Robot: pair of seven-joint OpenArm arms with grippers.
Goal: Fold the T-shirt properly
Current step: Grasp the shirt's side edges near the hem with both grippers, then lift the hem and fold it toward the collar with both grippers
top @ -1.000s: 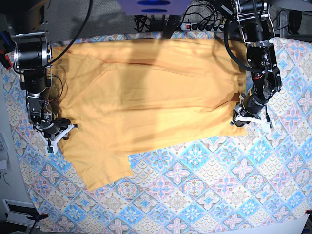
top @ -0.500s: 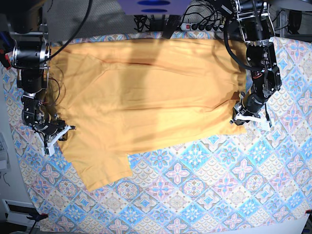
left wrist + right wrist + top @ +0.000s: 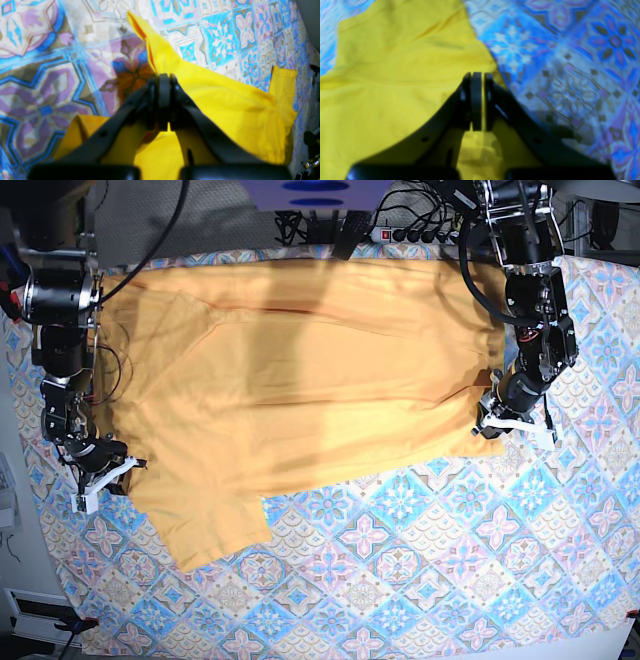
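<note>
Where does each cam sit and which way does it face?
Base: overhead, looking down at the T-shirt spread on the patterned tablecloth; both arms show.
Left wrist: on the left arm, looking along the left end effector, shut on a T-shirt edge.
Right wrist: on the right arm, looking along the right end effector, shut at the T-shirt's edge; blurred.
Shared: all show the T-shirt and tablecloth.

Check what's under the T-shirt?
The T-shirt lies on a patterned tablecloth, visible all around it. Whatever sits beneath the covered middle cannot be seen.
</note>
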